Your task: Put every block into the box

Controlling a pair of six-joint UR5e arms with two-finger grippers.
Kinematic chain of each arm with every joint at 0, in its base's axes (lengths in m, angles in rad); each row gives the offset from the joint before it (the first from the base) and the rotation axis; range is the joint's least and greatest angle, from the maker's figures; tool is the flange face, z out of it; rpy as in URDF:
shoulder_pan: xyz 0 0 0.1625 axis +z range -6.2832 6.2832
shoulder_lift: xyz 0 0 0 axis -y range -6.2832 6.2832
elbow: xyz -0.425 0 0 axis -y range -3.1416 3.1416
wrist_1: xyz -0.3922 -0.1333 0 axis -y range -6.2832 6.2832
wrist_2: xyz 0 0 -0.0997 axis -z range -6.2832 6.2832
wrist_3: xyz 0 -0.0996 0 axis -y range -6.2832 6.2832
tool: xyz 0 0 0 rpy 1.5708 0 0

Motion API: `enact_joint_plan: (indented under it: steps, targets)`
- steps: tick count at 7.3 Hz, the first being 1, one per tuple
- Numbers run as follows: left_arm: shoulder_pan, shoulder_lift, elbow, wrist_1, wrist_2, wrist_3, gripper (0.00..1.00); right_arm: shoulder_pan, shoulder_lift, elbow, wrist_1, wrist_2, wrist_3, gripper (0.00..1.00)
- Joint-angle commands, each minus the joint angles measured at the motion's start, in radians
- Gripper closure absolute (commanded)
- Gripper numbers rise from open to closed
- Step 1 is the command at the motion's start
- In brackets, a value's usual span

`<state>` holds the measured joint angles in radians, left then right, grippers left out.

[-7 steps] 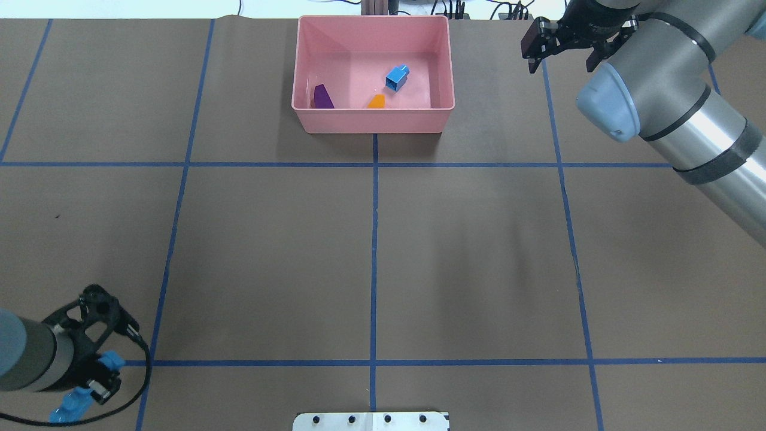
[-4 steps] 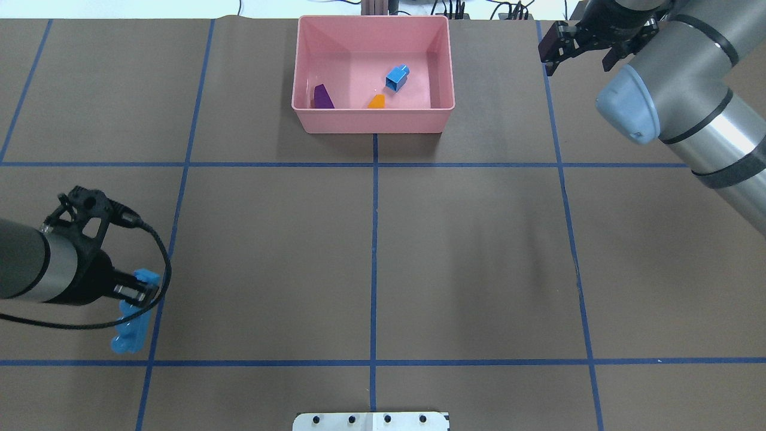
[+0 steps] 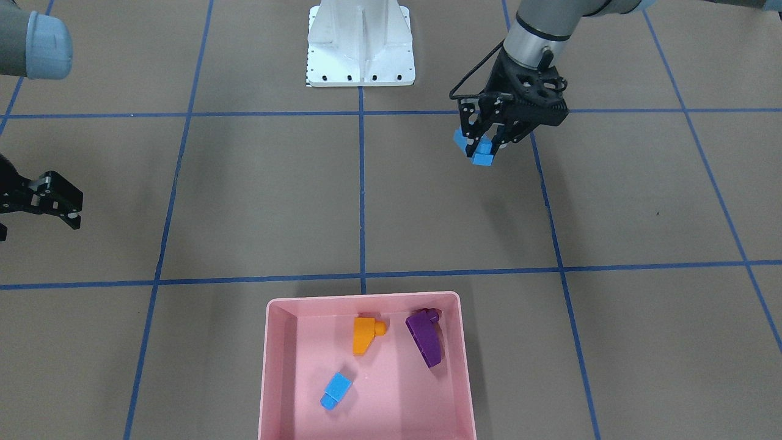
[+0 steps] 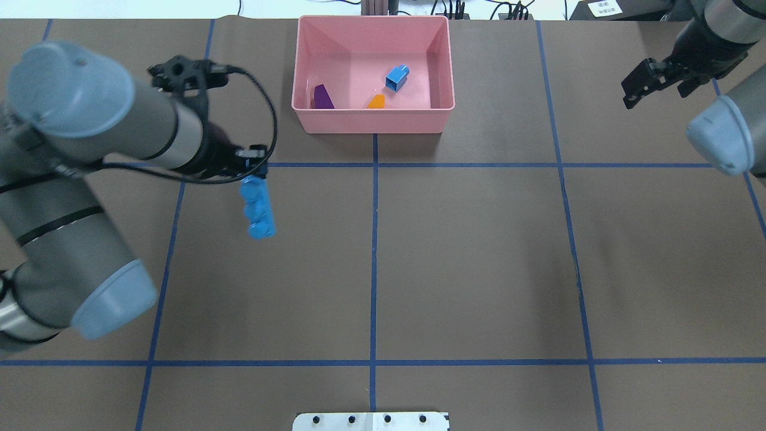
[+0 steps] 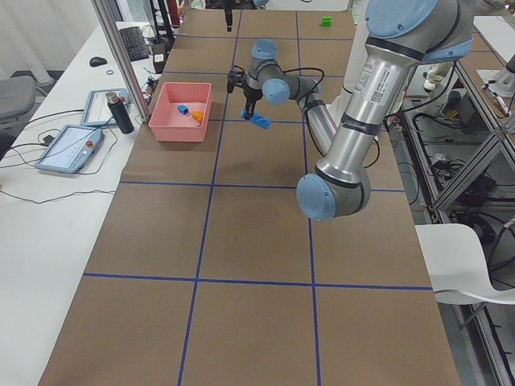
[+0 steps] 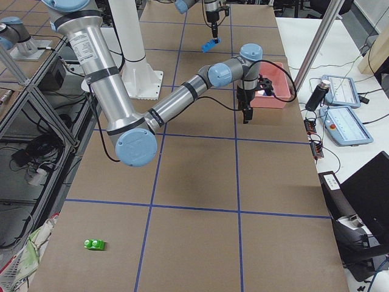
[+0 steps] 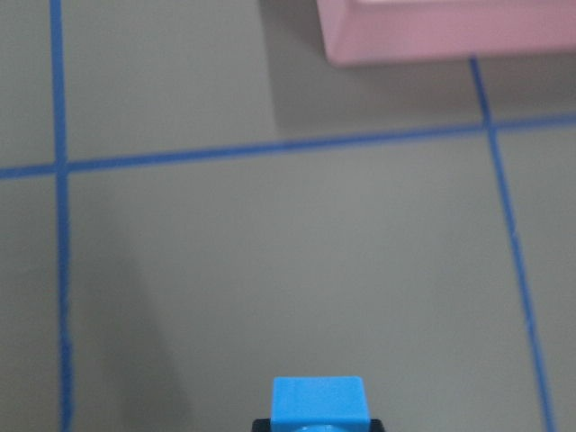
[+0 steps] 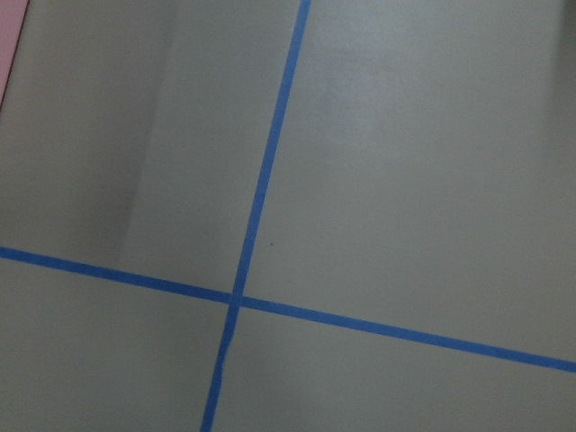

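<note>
- Grasping the long light-blue block point(image 4: 258, 206) in the left tool point(image 4: 252, 169), clenched on one end of it.
- Sticks out from that tool toward 6 o'clock in the overhead view, studs facing left, most of its length free of the fingers.
- Appears raised off the desk point(image 4: 479, 251), over a bare stretch left of the middle.
- In the left wrist view, only a blue end of the block point(image 7: 319, 400) at the bottom edge, with a pink corner of the box at 12 o'clock.
- From the held block, the box point(image 4: 371, 121) at about 1 o'clock in the overhead view, well apart, against the desk's far edge.
- Inside the box, resting on its floor: purple sloped block point(image 4: 323, 97) toward 8 o'clock, orange block point(image 4: 377, 102) near 6 o'clock by the near wall, small light-blue block point(image 4: 397, 77) just right of the middle.
- None of the three touching another.
- At 3 o'clock from the box, well apart: right tool point(image 4: 655, 94), released, fingers spread with nothing between them.
- Far from both tools, green block point(image 6: 94, 244) lying on the desk near its right-hand end, toward 7 o'clock in the exterior right view.
</note>
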<state>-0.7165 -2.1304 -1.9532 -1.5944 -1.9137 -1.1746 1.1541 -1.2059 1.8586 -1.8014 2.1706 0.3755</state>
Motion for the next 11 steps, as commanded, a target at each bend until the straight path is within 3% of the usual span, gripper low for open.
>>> enact_joint_plan:
  steps: [1,3,4,5,7,8,9,10,11]
  targets:
    - [-0.027,-0.358,0.399,0.004,0.001,-0.077,1.00,0.006,-0.134,0.120,0.001,0.001,-0.038,0.00]
    - [-0.093,-0.622,0.778,-0.015,0.001,-0.074,1.00,0.004,-0.220,0.177,0.039,0.003,-0.035,0.00]
    - [-0.136,-0.695,0.942,-0.079,-0.001,-0.066,1.00,0.004,-0.269,0.179,0.086,0.005,-0.030,0.00]
    - [-0.165,-0.748,1.084,-0.119,-0.001,-0.051,1.00,0.006,-0.314,0.180,0.118,0.002,-0.029,0.00]
    - [-0.218,-0.777,1.244,-0.201,0.004,0.019,1.00,0.006,-0.435,0.214,0.201,0.003,-0.030,0.00]
    - [-0.216,-0.777,1.290,-0.261,0.005,0.076,0.84,0.007,-0.498,0.220,0.256,0.005,-0.030,0.00]
    - [-0.209,-0.777,1.286,-0.265,0.001,0.119,0.01,0.007,-0.544,0.217,0.305,0.008,-0.035,0.00]
    - [-0.201,-0.775,1.265,-0.263,-0.002,0.130,0.00,0.015,-0.578,0.217,0.307,0.041,-0.035,0.00]
    - [-0.198,-0.739,1.164,-0.237,-0.040,0.147,0.00,0.041,-0.622,0.220,0.310,0.061,-0.041,0.00]
